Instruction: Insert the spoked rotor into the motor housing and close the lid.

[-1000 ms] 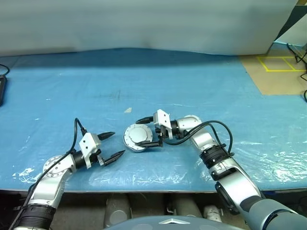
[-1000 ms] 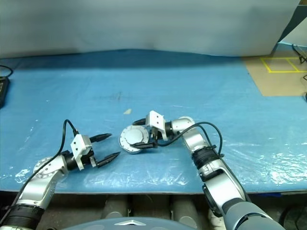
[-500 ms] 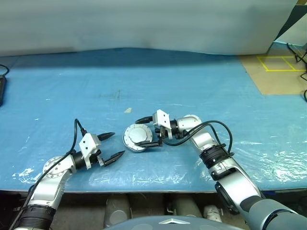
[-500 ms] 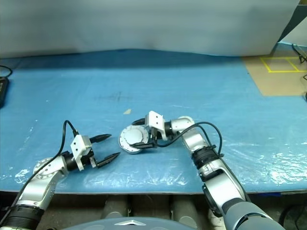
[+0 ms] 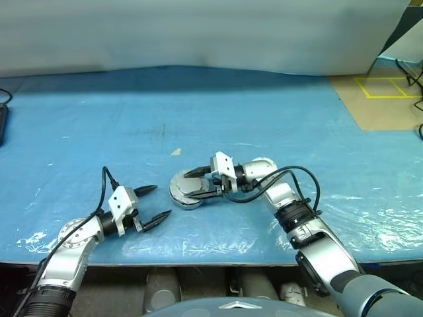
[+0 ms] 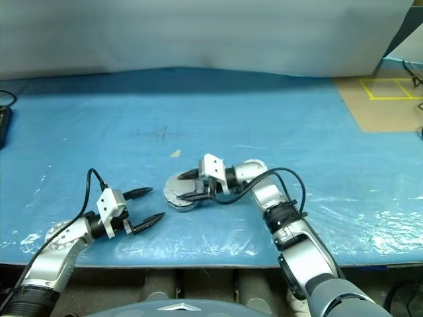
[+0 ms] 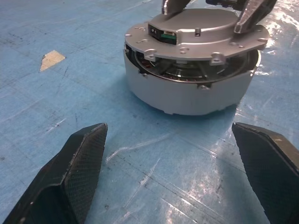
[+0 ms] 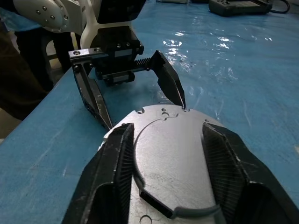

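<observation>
Covering the table, a blue plastic sheet point(image 5: 264, 119) carries the round silver metal motor housing point(image 7: 187, 95) near its front edge, flat grey lid point(image 7: 196, 32) on top. Right gripper point(image 5: 198, 183) pinches the lid's raised centre; left gripper point(image 5: 153, 203), fingers spread, waits beside.

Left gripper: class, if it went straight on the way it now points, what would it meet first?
Most likely the motor housing, straight ahead between the open left gripper fingers, with bare blue table between them. The lid sits on top, with the right gripper over it.
</observation>
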